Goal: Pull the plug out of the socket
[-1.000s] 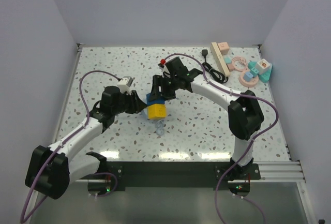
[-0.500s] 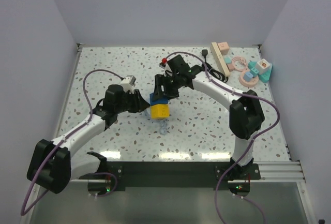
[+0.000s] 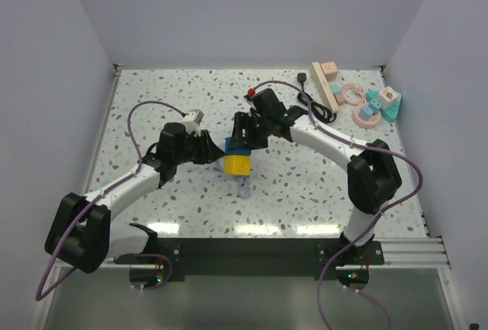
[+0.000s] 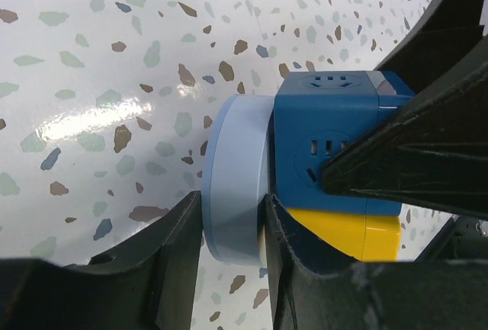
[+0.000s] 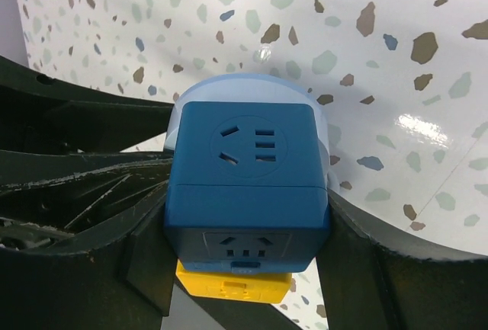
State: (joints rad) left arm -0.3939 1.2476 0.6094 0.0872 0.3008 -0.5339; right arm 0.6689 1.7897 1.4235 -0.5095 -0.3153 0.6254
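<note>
Two grips are set, but the pull itself is not done. At centre frame in the top view, your left gripper [image 3: 216,153] has its jaws closed across the pale blue round plug [image 4: 232,177]. Your right gripper [image 3: 242,138] has its jaws clamped on the sides of the blue cube socket [image 5: 245,166], with a yellow block [image 3: 237,164] touching it. The plug sits flush against the cube with no gap showing, so you have the separation left to do. Farther off, at the upper right of the worktop [image 3: 152,101], a cream power strip [image 3: 323,84] and a black cord [image 3: 311,103] lie untouched.
</note>
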